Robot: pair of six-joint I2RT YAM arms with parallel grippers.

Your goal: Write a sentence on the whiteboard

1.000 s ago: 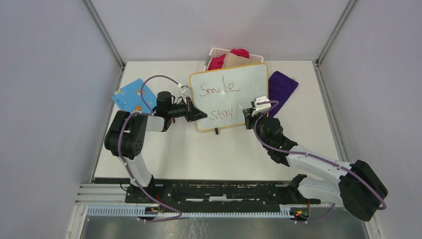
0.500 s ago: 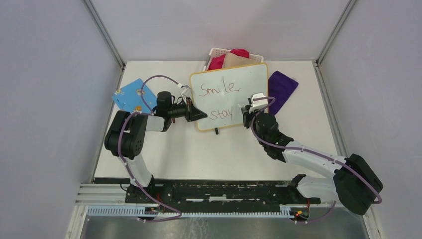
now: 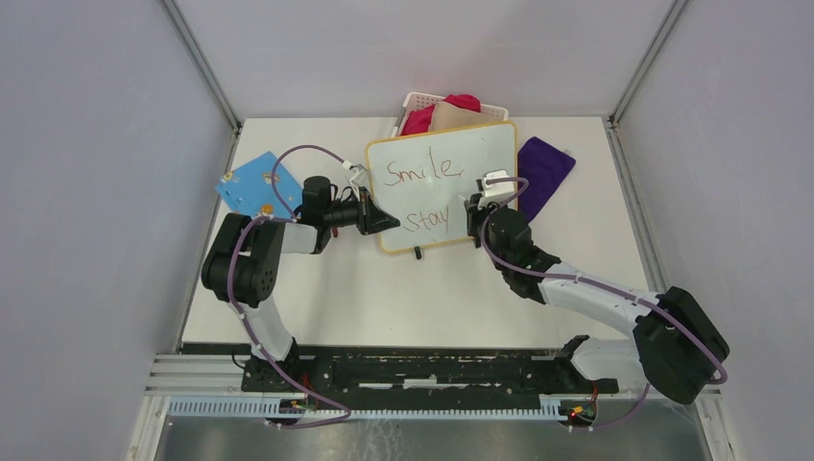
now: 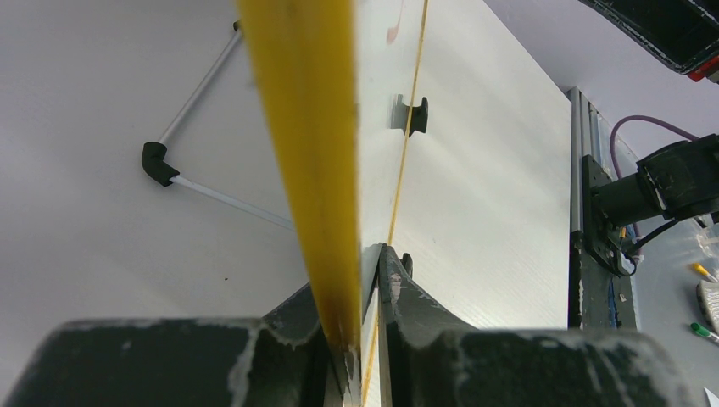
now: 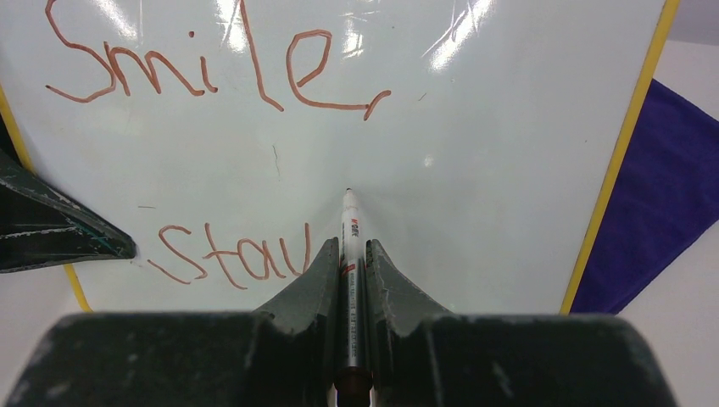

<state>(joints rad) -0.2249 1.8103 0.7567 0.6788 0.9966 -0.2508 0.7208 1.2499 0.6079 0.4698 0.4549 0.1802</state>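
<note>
The whiteboard [image 3: 461, 168] with a yellow-orange rim lies at the back middle of the table. Red words "Smile," above "stay" [image 3: 426, 219] are on it; they also show in the right wrist view [image 5: 229, 254]. My left gripper [image 3: 389, 223] is shut on the whiteboard's left edge; the rim [image 4: 309, 153] runs between its fingers. My right gripper [image 3: 473, 224] is shut on a red marker [image 5: 349, 254]. The marker's tip points at the board to the right of "stay"; whether it touches the board I cannot tell.
A white basket [image 3: 422, 101] with red and tan cloth stands behind the board. A purple cloth [image 3: 544, 173] lies at its right. A blue sheet with small orange and white pictures lies at the left. A small black foot [image 3: 418, 253] sticks out at the board's near edge.
My right gripper has moved a little up the board, away from the "stay" line. The left gripper and the board have not moved. The writing looks unchanged.
</note>
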